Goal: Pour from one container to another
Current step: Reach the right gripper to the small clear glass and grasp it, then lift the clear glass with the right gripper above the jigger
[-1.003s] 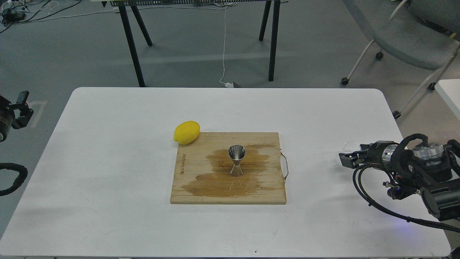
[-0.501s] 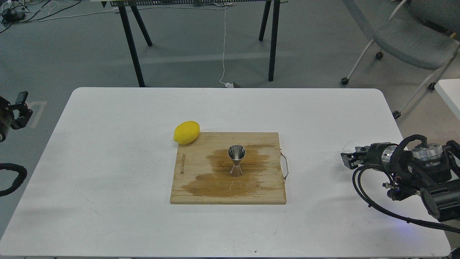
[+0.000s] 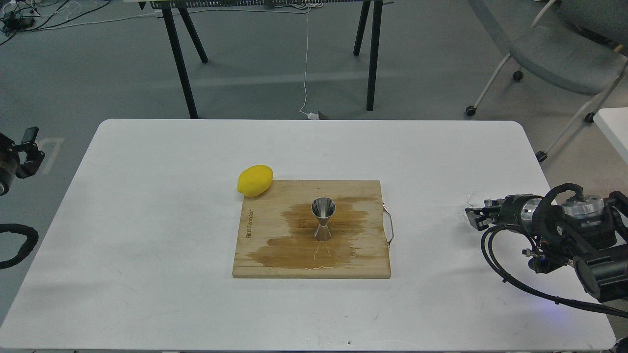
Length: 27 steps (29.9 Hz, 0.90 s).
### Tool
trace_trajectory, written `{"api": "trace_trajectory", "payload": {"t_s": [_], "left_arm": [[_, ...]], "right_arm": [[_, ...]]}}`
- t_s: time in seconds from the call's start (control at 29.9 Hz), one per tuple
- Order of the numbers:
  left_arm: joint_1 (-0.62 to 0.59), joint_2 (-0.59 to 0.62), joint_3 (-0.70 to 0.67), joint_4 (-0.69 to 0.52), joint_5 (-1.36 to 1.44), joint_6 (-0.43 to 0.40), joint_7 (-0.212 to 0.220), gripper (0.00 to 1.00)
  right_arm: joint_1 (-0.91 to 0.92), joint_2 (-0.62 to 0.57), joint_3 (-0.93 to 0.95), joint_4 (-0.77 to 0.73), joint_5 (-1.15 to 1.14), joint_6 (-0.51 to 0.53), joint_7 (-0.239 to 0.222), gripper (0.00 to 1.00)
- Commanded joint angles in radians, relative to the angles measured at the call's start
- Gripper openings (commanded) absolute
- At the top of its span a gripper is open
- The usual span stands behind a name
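Note:
The steel jigger (image 3: 323, 220) stands upright in the middle of a wooden cutting board (image 3: 265, 245), on a dark wet stain. The clear glass cup (image 3: 477, 199) is a faint round outline on the white table near the right edge. It sits just behind the tips of my right gripper (image 3: 472, 217). That gripper lies low over the table, pointing left, its two fingers slightly apart with the cup between them. My left gripper (image 3: 30, 148) hangs off the table's left side, open and holding nothing.
A yellow lemon (image 3: 254, 180) lies at the board's far left corner. The board has a metal handle (image 3: 390, 226) on its right side. The white table (image 3: 147, 220) ends close to my right arm. Table legs and a wheeled chair (image 3: 554, 54) stand on the floor beyond.
My right gripper has stayed in place, and so has the glass cup. The left gripper has stayed in place.

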Motion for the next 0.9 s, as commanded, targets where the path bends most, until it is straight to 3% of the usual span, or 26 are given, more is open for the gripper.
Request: {"api": "trace_trajectory", "payload": {"t_s": [0.0,0.33,0.64,0.87], "left_arm": [[0.000,0.000,0.001,0.000,0.000,0.000,0.000,1.00],[0.000,-0.001,0.002,0.005,0.000,0.000,0.000,1.00],[0.002,-0.024,0.007,0.029,0.003,0.000,0.000,1.00],[-0.002,-0.023,0.008,0.043,0.011,0.000,0.000,1.00]], "right_arm": [[0.002,0.000,0.000,0.004,0.000,0.000,0.000,0.40],[0.038,-0.012,0.002,0.027,-0.002,0.000,-0.003,0.39],[0.156,-0.040,-0.008,0.315,-0.112,0.000,-0.009,0.38],[0.399,-0.051,-0.317,0.475,-0.153,0.000,-0.005,0.38]]}}
